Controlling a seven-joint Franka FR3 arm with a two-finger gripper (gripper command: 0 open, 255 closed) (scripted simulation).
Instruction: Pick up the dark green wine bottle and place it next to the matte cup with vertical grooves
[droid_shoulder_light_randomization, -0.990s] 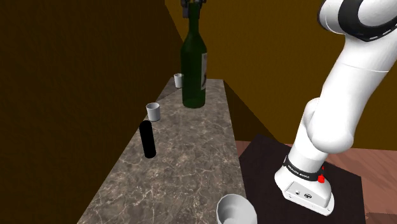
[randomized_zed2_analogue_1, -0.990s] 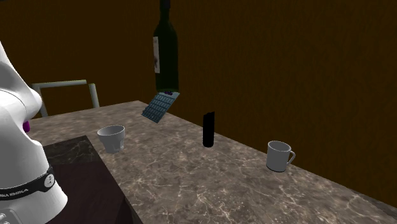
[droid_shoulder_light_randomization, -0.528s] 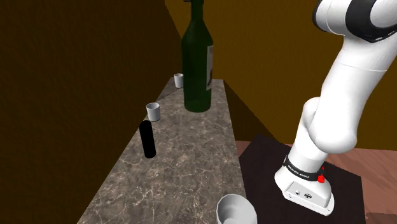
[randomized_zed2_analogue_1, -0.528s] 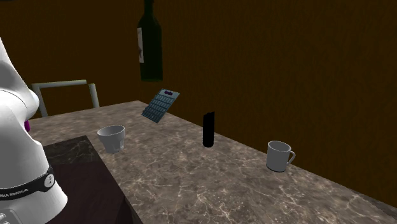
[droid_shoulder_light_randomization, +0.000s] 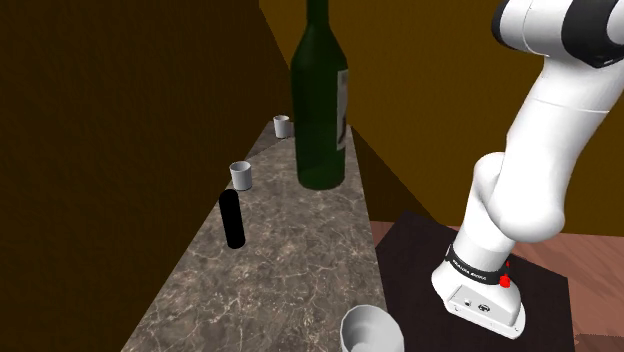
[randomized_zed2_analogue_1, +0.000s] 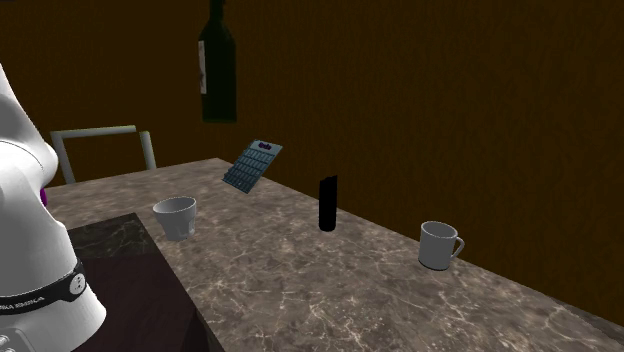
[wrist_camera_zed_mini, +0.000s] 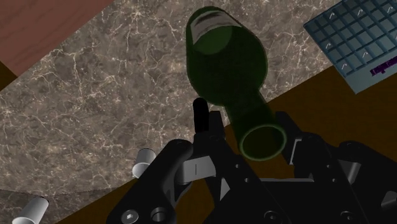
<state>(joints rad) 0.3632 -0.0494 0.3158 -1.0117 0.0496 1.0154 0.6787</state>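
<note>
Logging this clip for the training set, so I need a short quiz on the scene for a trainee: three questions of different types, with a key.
1. True or false: the green bottle stands on the marble counter.
2. In the second exterior view, what stands between the handled mug and the tilted gridded pad? A) a black cylinder B) a plate C) a spoon
3. Fill in: the gripper clasps the bottle at its ____.
Key: 1 false, it hangs in the air above the counter; 2 A; 3 neck.
</note>
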